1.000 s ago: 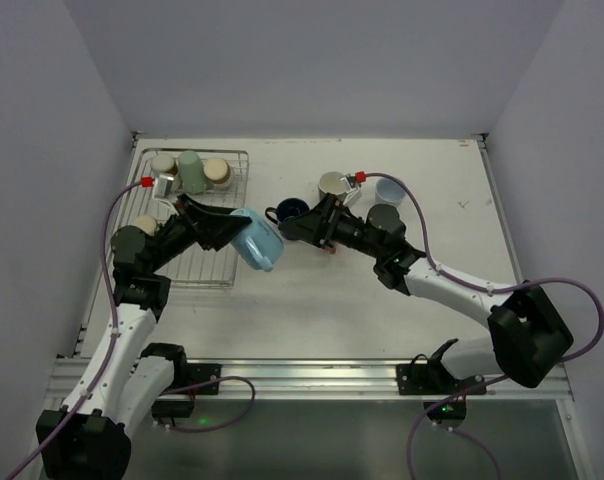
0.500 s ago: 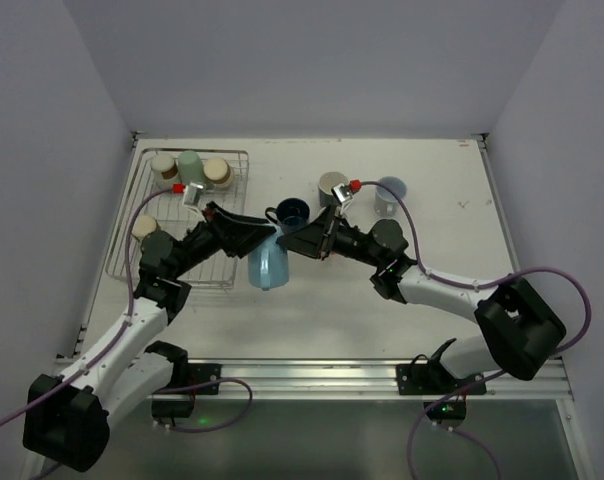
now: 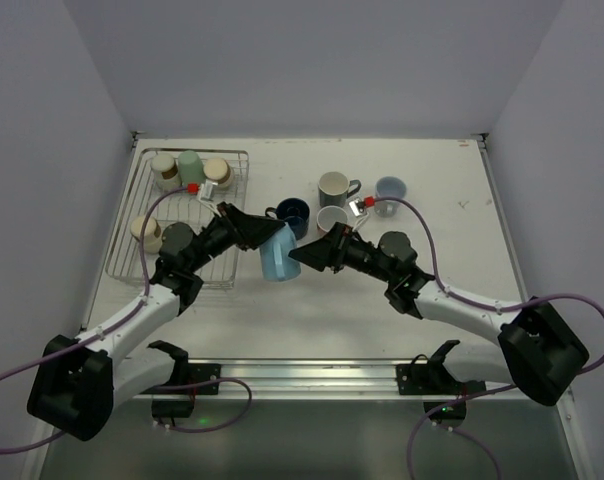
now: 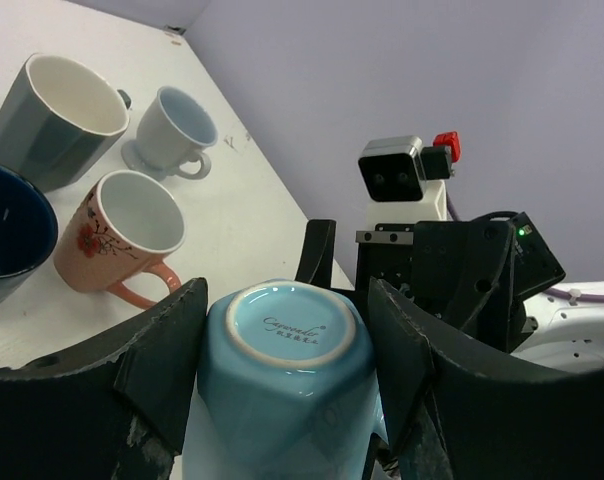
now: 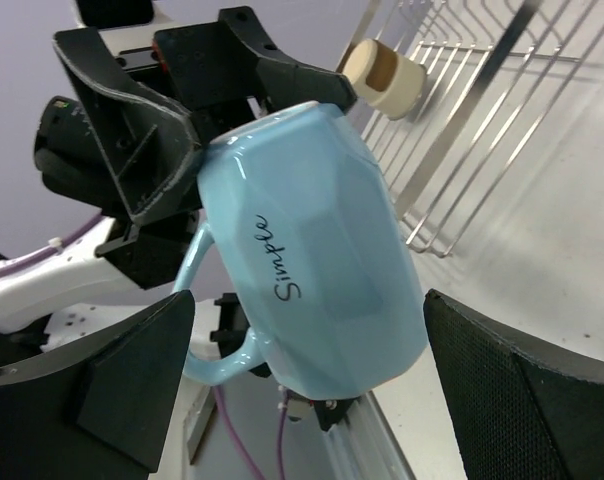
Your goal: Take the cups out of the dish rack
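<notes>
My left gripper [image 3: 269, 246] [image 4: 287, 375] is shut on a light blue mug [image 3: 278, 257] [image 4: 285, 345] [image 5: 312, 255], held tilted above the table just right of the dish rack [image 3: 179, 262]. Its base faces the left wrist camera and its handle faces up. My right gripper [image 3: 302, 258] [image 5: 322, 390] stands open, with one finger on each side of that mug and gaps showing. Several cups stay in the rack: two beige ones [image 3: 164, 165] [image 3: 145, 230], a mint one [image 3: 190, 170] and a beige-and-brown one [image 3: 218, 172].
Upright on the table behind the grippers stand a navy cup [image 3: 292, 212] [image 4: 7, 235], a grey-green mug [image 3: 334, 187] [image 4: 57, 115], a salmon-pink mug [image 3: 332, 220] [image 4: 127, 225] and a pale blue cup [image 3: 389, 188] [image 4: 177, 130]. White walls close three sides.
My left arm carried the blue mug right and out of the rack area. My right gripper drew back toward it and now straddles it with open jaws, uncovering the salmon-pink mug.
</notes>
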